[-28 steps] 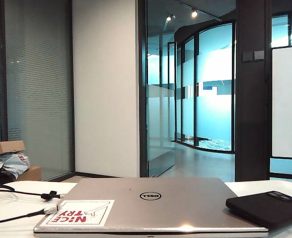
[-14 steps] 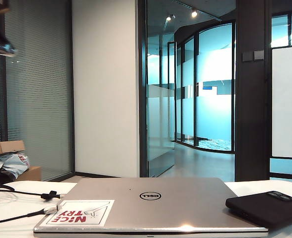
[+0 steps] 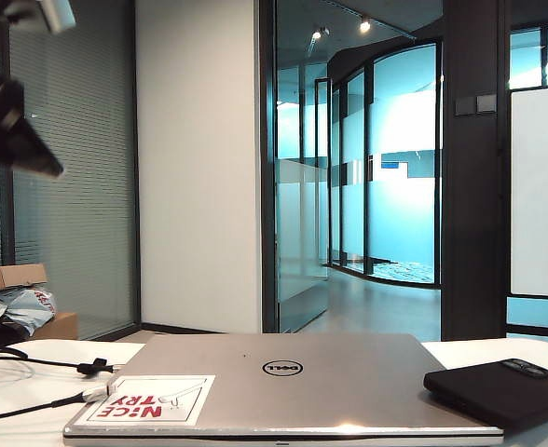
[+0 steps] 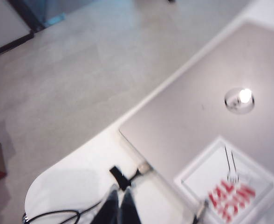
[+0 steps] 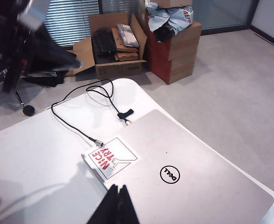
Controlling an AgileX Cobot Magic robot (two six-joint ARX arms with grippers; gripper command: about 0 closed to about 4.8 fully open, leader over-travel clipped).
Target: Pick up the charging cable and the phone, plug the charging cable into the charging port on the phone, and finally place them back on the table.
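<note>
risk: left gripper [image 4: 119, 205], jaws together and empty, hangs above the charging cable [image 5: 83, 109] near its tie-strap knot [image 4: 119, 176]; descending that way would shove the cord, not pinch it; plug tip [image 5: 99, 143] touches the dell laptop [image 3: 283, 382] corner, so a sideways drag could snag; right gripper [image 5: 119, 205] is pressed together too, over the laptop lid, apart from the phone [image 3: 498, 391] at the table's [image 5: 34, 158] right edge; open tabletop left of the laptop.
</note>
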